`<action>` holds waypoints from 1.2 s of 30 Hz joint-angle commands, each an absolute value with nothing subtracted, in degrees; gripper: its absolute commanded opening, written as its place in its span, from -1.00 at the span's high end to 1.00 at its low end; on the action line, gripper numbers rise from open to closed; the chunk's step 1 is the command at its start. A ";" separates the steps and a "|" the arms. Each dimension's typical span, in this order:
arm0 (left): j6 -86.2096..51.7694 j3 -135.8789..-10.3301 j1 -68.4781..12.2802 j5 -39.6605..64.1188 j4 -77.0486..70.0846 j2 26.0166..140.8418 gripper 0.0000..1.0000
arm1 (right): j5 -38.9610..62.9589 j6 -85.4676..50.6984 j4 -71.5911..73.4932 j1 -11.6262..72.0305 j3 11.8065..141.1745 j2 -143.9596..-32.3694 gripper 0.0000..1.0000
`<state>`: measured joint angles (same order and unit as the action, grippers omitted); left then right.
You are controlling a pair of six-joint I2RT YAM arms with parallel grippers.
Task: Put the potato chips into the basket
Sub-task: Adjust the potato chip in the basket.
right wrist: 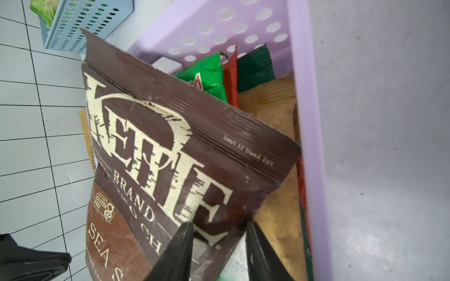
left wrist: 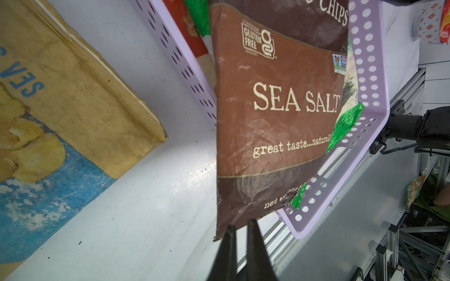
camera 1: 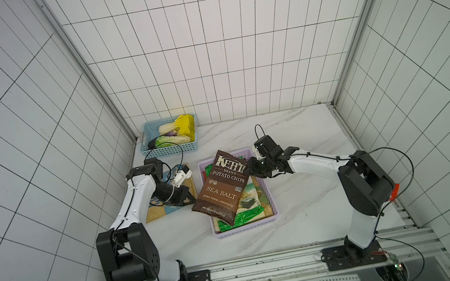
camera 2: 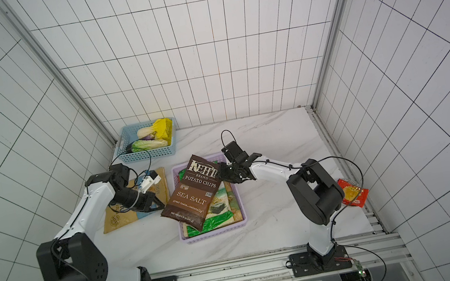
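Kettle bag (camera 1: 221, 190): brown, print up, tilted. It is slung across the basket (camera 1: 245, 229), and its lower end passes over the basket wall toward the left claw (camera 1: 192, 198).

Right claw (camera 1: 250, 168): part open at the Kettle bag's side edge, just below the top seal. In the wrist view the bag's edge runs between the two spread fingers.

Left claw: jaws slightly parted, with a thin gap showing between them in the wrist view (left wrist: 241, 223). The tips are at the bag's bottom edge; I cannot tell whether they touch it.

Basket: on the table (camera 1: 294, 135), between the two claws and below both. A green bag (camera 1: 243, 216) and other bags lie in it, under the Kettle bag.

Tan bag (camera 1: 155, 214): flat on the table, directly under the left claw and just beside the basket.

Blue basket (camera 1: 169, 151) with vegetables (camera 1: 175, 131): beyond the left claw, well apart from it
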<state>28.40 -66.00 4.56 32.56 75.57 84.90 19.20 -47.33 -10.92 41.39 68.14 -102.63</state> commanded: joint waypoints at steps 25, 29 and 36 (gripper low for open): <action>40.51 -67.94 4.85 33.82 76.79 95.29 -0.05 | 20.78 -47.81 -5.94 42.10 66.35 -104.76 0.42; 42.18 -67.95 4.85 36.65 78.12 95.93 0.15 | 20.75 -47.68 -5.35 42.13 66.37 -104.85 0.58; 43.44 -67.94 4.90 38.26 79.37 96.33 0.91 | 20.39 -46.28 -5.17 42.19 67.26 -104.33 0.73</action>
<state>42.02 -66.74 4.67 35.99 78.81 95.70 20.29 -47.66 -5.85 41.65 67.29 -103.83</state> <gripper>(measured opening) 0.081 0.146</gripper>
